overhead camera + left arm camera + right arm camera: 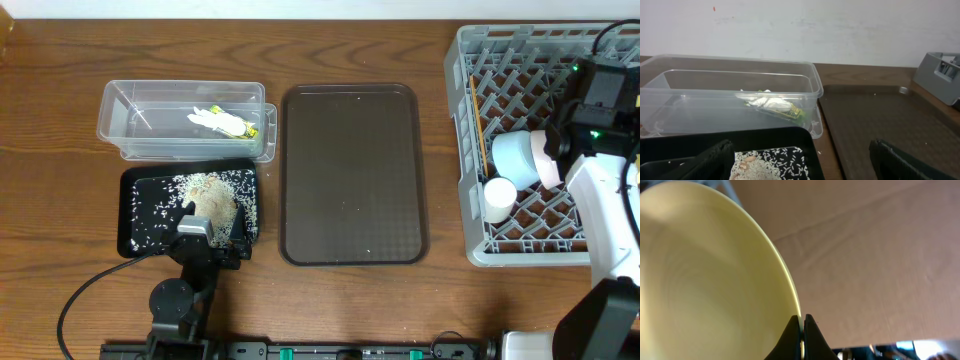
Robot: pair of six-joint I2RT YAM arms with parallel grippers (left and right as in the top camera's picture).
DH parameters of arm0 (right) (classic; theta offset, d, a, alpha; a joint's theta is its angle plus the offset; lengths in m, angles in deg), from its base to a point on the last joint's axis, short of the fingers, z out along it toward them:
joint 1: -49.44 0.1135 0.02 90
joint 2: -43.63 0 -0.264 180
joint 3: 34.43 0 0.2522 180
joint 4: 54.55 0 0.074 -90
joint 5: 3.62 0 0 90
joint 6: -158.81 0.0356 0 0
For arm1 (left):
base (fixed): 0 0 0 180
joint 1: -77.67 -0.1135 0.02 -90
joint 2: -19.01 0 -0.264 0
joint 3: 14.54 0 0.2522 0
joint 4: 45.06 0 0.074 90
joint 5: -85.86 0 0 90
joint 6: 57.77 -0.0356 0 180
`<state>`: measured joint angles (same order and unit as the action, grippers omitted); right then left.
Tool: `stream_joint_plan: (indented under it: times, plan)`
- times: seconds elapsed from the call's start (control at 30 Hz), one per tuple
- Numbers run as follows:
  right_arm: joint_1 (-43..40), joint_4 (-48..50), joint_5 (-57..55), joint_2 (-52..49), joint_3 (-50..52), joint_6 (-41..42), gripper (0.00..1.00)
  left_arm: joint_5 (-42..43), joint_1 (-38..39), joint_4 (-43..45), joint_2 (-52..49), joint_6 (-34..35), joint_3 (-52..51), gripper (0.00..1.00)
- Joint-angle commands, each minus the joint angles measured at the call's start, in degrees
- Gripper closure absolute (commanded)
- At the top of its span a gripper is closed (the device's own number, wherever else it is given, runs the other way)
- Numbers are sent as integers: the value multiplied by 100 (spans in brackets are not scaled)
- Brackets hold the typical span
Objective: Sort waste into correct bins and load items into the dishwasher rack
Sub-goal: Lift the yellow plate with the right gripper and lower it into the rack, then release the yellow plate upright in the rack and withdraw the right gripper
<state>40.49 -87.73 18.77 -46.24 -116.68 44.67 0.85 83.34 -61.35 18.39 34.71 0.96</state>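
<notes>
Waste sorted; plate held in the right claw.

Overhead, we see the tissue [208, 117] and wrapper [240, 127] in the tub [120, 105], rice [205, 195] on the black tray [124, 210], and a bowl [518, 155], cup [498, 196] and chopsticks [479, 120] in the rack [470, 60]. From the left wrist, the left claw [800, 152] gapes wide above the black tray. From the right wrist, the right claw [801, 322] is clamped on the plate [705, 270] rim. We judge that seating the plate remains; we cannot find the blue bowl. We can read no writing.
</notes>
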Motion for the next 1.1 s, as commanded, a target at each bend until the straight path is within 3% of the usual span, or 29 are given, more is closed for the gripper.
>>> stream_joint_plan:
  times: [0.0, 0.2, 0.27, 0.4, 0.43, 0.47, 0.6, 0.87, 1.07]
  plan:
    - [236, 37, 546, -81, -17, -463, 99, 59, -31, -85, 39, -96, -151, 12]
    - [599, 39, 1104, -155, -17, -1012, 98, 57, -31, -85, 39, -96, -151, 12]
    - [664, 39, 1202, -157, -17, -1023, 91, 59, -31, -85, 39, -96, -151, 12]
    - [831, 17, 1235, -155, -17, -1016, 52, 59, -31, -85, 39, -96, -151, 12]
    - [892, 28, 1198, -153, -17, -953, 29, 59, -31, -85, 39, -96, -151, 11]
    - [975, 44, 1091, -136, -20, -841, 18, 59, -31, -85, 39, -96, -151, 12]
    - [1366, 26, 695, 55, -20, -216, 1, 59, -31, -85, 39, -96, -151, 12]
    - [2717, -990, 1408, 1193, -20, 828, 1, 59, -31, -85, 39, -96, -151, 12]
    - [3799, -2522, 4304, 2275, -20, 2879, 1, 59, -31, -85, 39, -96, -151, 12]
